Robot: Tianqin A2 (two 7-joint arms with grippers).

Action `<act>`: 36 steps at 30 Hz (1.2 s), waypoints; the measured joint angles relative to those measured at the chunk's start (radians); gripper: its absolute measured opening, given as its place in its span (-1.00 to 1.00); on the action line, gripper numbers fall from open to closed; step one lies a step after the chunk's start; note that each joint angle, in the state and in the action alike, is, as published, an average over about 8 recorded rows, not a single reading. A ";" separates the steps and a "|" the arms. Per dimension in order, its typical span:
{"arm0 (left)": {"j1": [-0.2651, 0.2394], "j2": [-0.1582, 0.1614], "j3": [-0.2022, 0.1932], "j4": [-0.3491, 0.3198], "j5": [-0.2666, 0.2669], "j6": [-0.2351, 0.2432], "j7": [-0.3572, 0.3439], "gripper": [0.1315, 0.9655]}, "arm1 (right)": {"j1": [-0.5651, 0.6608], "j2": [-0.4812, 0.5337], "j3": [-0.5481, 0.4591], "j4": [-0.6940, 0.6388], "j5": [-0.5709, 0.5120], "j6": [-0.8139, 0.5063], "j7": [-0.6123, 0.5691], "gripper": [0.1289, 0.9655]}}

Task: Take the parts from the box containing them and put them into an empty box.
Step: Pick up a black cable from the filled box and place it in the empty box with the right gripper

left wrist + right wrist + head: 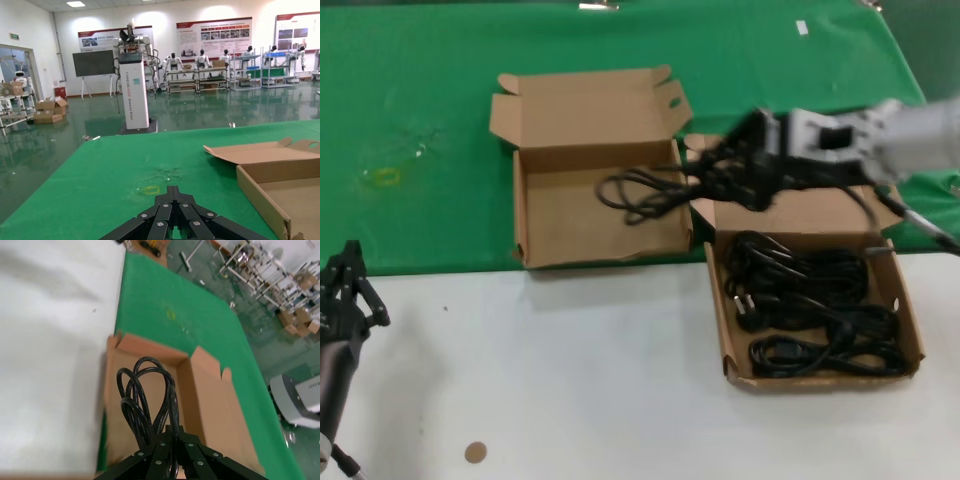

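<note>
Held still above the table's near left edge, the left gripper [345, 290] has its fingers together. The left box [602, 165] receives one cord [640, 192], clamped by the right gripper [735, 160] above its right wall. Remaining cords [810, 305] fill the right box [910, 320].

Right gripper [752, 160]: motion blur is smearing it in the head view; its cord [638, 192] is merging into that blur.
Full box [910, 330]: the arm is hiding its lid.
Left gripper [344, 290]: the frame edge is cropping its arm.
Empty box [265, 192]: the left wrist view's edge is cutting it off.
</note>
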 joint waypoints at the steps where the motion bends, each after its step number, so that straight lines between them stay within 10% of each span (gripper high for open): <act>1: 0.000 0.000 0.000 0.000 0.000 0.000 0.000 -0.97 | 0.013 -0.023 -0.008 -0.015 -0.009 0.008 0.002 -0.91; 18: 0.000 0.000 0.000 0.000 0.000 0.000 0.000 -0.97 | 0.184 -0.355 -0.073 -0.441 -0.055 0.159 -0.130 -0.91; 36: 0.000 0.000 0.000 0.000 0.000 0.000 0.000 -0.97 | 0.292 -0.493 -0.038 -0.784 -0.012 0.244 -0.315 -0.87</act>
